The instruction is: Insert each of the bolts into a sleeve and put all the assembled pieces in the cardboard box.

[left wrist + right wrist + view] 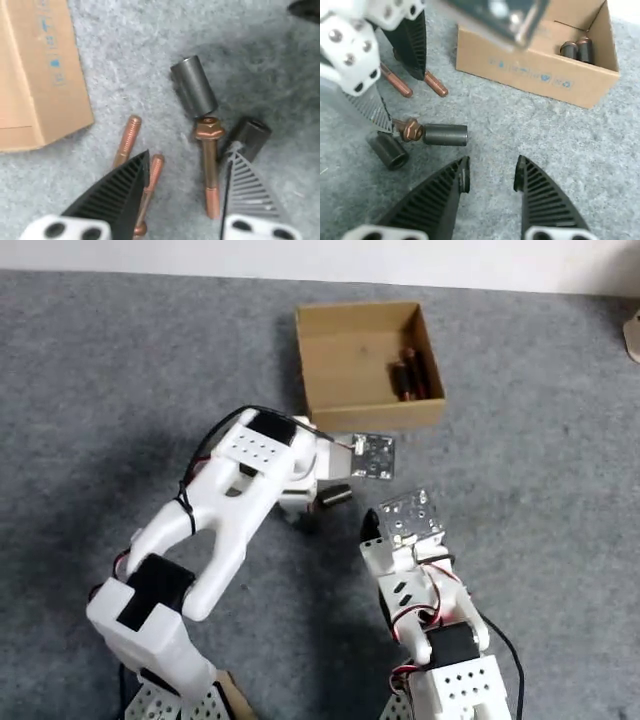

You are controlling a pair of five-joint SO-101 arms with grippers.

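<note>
Step in hand, as judged: picking up a loose bolt for insertion. No mating has been started at this moment.

Left gripper [189, 151]: jaws part open and set low over the grey carpet [540, 460], with nothing held. A flanged bolt [210, 170] lies flat between the jaws, closer to one jaw than the other. Its head sits against, or just beside, the end of a dark sleeve [194, 86] that also lies on its side. A second sleeve [250, 137] is just beside the bolt head, and two further bolts [127, 140] lie close by.

Right gripper [492, 175]: parted and empty, held above bare carpet near the first sleeve.

Cardboard box [345, 360]: just beyond the work area. Assembled pieces [410, 375] are seen against one wall; at least two can be counted.

Next move, as judged: the jaws are to be closed across the bolt shank. The head, not the threaded tip, faces the sleeve, so the bolt must be turned end for end. The sleeve is likely to need steadying by the right gripper, since it may roll. Three bolts are counted against two loose sleeves.
</note>
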